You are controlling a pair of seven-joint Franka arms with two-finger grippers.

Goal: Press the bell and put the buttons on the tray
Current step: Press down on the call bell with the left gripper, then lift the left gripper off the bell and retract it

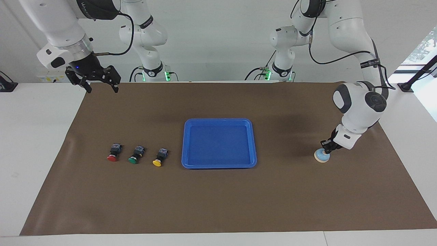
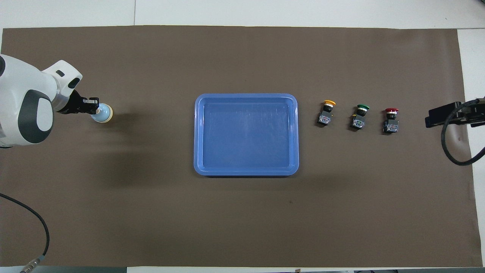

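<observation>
The light-blue bell (image 1: 322, 156) (image 2: 103, 113) sits on the brown mat toward the left arm's end of the table. My left gripper (image 1: 326, 146) (image 2: 93, 109) is shut, its tips resting on the bell's top and hiding the knob in the facing view. The blue tray (image 1: 219, 164) (image 2: 246, 172) lies mid-table, holding nothing. The red button (image 1: 113, 152) (image 2: 390, 119), green button (image 1: 136, 154) (image 2: 360, 116) and yellow button (image 1: 160, 157) (image 2: 326, 112) stand in a row beside the tray toward the right arm's end. My right gripper (image 1: 101, 88) hangs open high over the middle of the mat's edge at the right arm's end.
The brown mat (image 1: 218, 201) covers most of the white table (image 1: 30, 136). A black cable (image 2: 456, 140) loops down from the right arm over the mat's edge; another cable (image 2: 34, 235) trails from the left arm.
</observation>
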